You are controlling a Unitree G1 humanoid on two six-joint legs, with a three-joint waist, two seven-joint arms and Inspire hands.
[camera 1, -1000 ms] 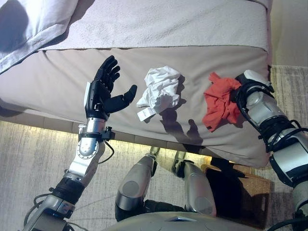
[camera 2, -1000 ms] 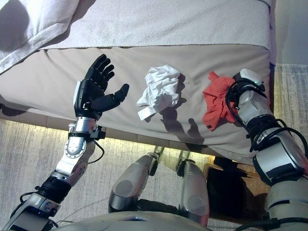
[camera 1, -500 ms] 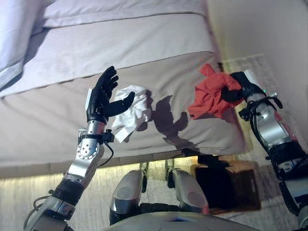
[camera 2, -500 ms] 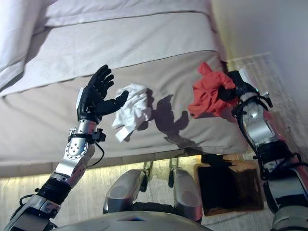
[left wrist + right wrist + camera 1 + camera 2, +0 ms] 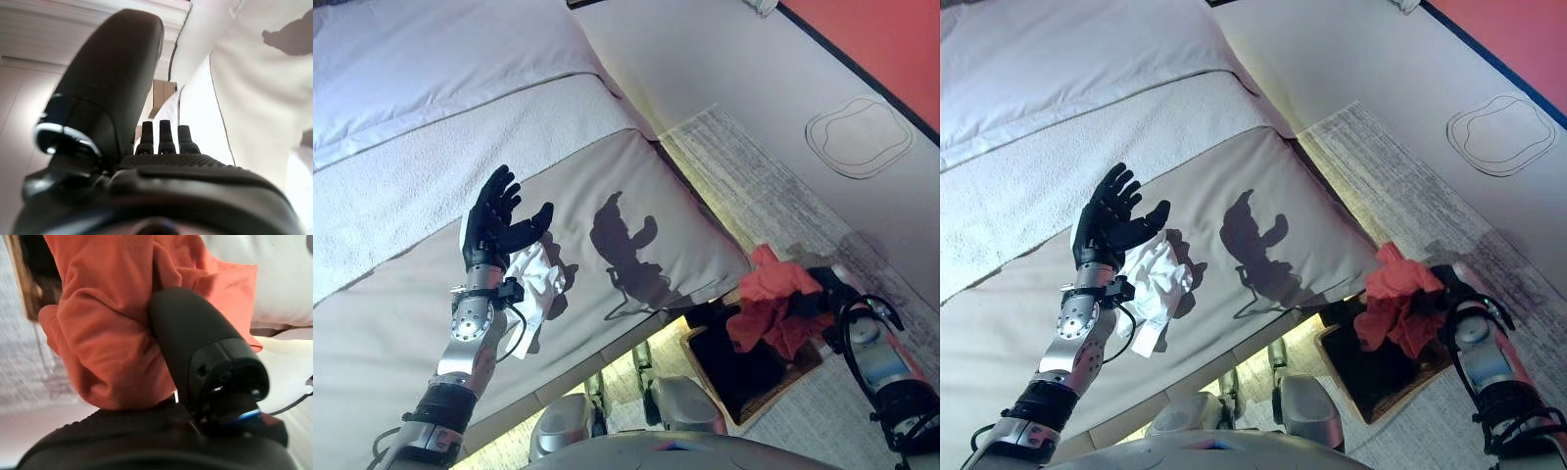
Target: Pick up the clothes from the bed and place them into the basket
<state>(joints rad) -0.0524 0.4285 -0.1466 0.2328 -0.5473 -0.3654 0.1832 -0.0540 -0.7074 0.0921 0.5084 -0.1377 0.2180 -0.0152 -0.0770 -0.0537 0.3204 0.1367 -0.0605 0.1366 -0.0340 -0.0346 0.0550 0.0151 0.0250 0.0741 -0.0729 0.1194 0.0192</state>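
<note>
A crumpled red garment (image 5: 771,305) hangs in my right hand (image 5: 820,294), whose fingers and thumb are curled round it (image 5: 117,333). It is off the bed, over the dark-lined wicker basket (image 5: 752,370) on the floor by the bed's corner. A white garment (image 5: 534,290) lies bunched on the beige bed cover (image 5: 636,196) near the bed's front edge. My left hand (image 5: 495,221) is raised above it with fingers spread, holding nothing.
The bed fills the left side, with a white blanket (image 5: 401,186) further back. A grey rug (image 5: 773,196) lies on the floor to the right, beside a light floor (image 5: 724,69) and a red area (image 5: 891,49) at the far right.
The view has swung to the right. My right hand has carried the red garment off the bed and over the basket. The left hand stays raised and open by the white garment.
</note>
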